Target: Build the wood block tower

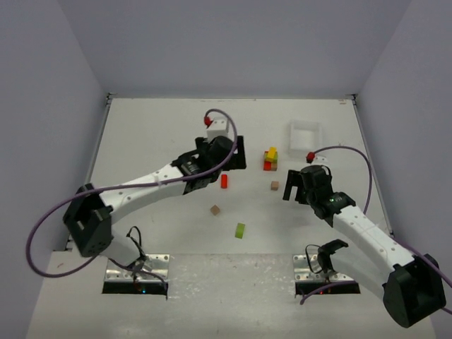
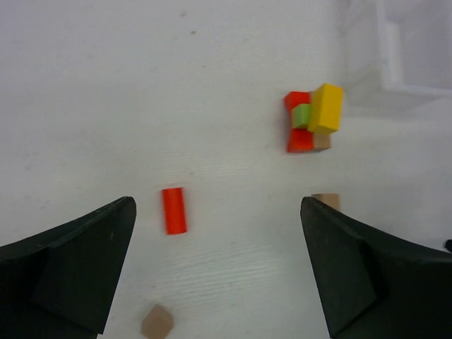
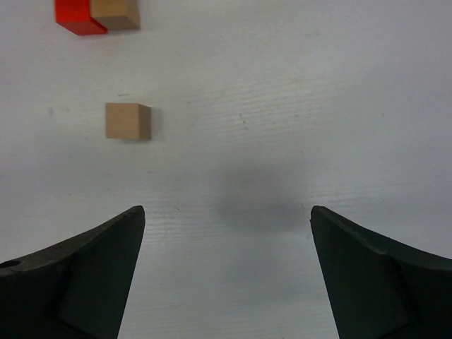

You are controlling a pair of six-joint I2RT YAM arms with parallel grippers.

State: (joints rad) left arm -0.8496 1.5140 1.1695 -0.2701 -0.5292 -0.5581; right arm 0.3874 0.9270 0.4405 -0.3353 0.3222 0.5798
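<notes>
**Wide open, nothing held**

The left end effector (image 2: 217, 205) hovers spread wide and empty, partly hiding a brown cube (image 2: 326, 200). The right end effector (image 3: 227, 212) gapes too, holding nothing. A red cylinder (image 2: 173, 210) lies loose. The tower (image 2: 314, 119), red, green and yellow, stands on the counter (image 1: 155, 141) beside a cut-off white tray (image 2: 395, 49).

Low tower (image 1: 270, 159), only part-built.
Stacked red and brown at the base, green in the middle, yellow bar on top; lying loose and well apart nearby: red bar (image 1: 224, 181), brown cube (image 1: 275, 185), second brown cube (image 1: 215, 210), green block (image 1: 241, 229).
</notes>
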